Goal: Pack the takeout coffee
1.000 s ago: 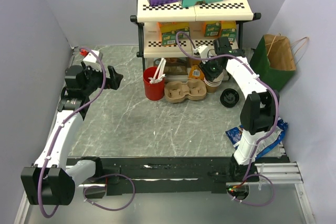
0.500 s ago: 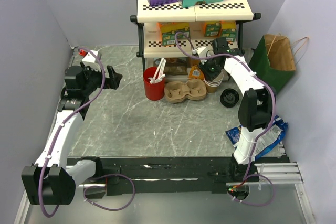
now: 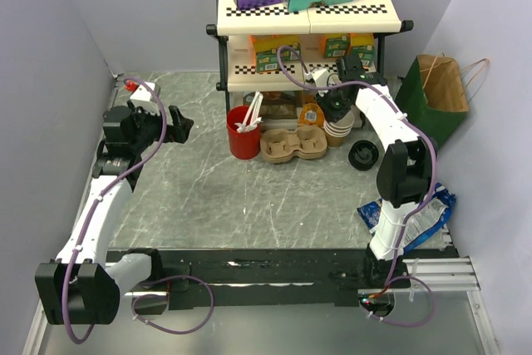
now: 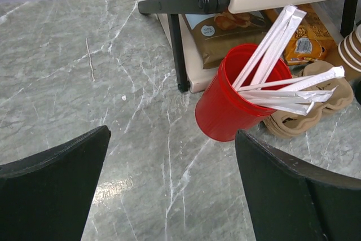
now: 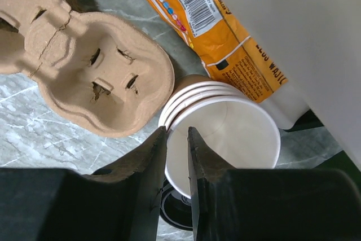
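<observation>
No brown cup with its lid on shows in any view. A round black lid lies on the table to the right of the stack of pale lidless cups; it also shows under the stack in the right wrist view. My right gripper is partly open at the rim of the top pale cup, one finger inside and one outside. It also shows in the top view. My left gripper is open and empty, held above the table to the left of the red cup.
The red cup holds wrapped stirrers. A cardboard cup carrier lies between it and the stack. A shelf rack with boxes stands behind. A green paper bag stands at the right wall. An orange snack bag lies under the shelf.
My right gripper has shifted a little toward the rack at the cup stack. My left gripper has barely moved.
</observation>
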Tool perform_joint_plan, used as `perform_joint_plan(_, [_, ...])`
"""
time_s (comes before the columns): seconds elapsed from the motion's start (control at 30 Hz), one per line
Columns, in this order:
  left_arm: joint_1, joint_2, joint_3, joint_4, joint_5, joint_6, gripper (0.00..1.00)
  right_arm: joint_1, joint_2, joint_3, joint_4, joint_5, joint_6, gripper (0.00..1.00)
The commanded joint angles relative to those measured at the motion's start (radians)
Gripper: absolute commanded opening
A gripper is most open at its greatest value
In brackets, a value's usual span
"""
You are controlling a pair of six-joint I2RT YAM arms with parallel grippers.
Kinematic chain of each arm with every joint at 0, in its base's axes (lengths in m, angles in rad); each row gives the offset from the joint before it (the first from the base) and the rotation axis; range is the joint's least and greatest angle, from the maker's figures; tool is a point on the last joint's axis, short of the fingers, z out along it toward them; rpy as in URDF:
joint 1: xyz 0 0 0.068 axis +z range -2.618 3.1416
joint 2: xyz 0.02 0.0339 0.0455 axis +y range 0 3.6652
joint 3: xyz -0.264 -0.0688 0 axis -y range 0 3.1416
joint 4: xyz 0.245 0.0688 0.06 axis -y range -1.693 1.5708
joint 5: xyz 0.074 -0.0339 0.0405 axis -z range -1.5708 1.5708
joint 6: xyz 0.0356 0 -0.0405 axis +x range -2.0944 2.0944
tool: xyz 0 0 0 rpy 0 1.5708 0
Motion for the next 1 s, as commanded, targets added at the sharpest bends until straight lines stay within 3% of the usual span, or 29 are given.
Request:
perform_joint_plan(0.0, [0.006,-0.010,-0.013,0.056,0.007,-0.023,0.99,-0.010,0.009,0.051,-0.021,0.014,-0.017,0.29])
perform_joint_plan(0.47, [0.006,-0.006,-0.022,0.054,0.007,-0.026,0.99,-0.010,0.025,0.058,-0.062,-0.012,-0.021,0.34])
perform_joint_plan(0.97, [0.006,0.001,-0.020,0.054,0.002,-0.029,0.99,-0.012,0.054,0.085,-0.087,-0.007,-0.026,0.20])
